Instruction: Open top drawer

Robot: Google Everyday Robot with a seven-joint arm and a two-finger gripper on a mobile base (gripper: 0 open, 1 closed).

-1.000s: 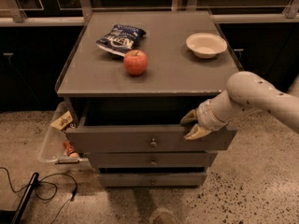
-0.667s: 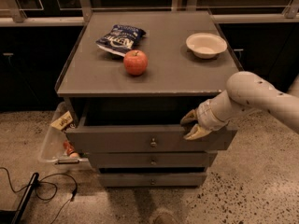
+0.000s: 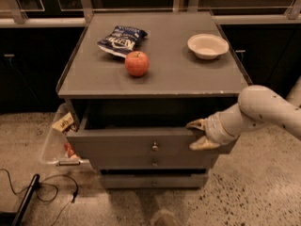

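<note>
Okay, my claw (image 3: 200, 135) sits against the right end of the top drawer (image 3: 117, 147), at its upper rim; can't tell if it's clamped or loose. Drawer is pulled partway out, dark interior showing, its knob (image 3: 154, 146) at my 9 o'clock. On the cabinet top (image 3: 188, 76): white bowl (image 3: 208, 46) at 12, red apple (image 3: 137, 63) and chip bag (image 3: 121, 40) toward 11.

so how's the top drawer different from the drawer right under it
The top drawer is pulled out with its dark inside showing; the middle drawer sits further back, inside hidden. The top drawer's front is taller than the middle drawer's. The gripper is at the top drawer's right end, not on the middle drawer. Both are grey with a round knob.
</note>
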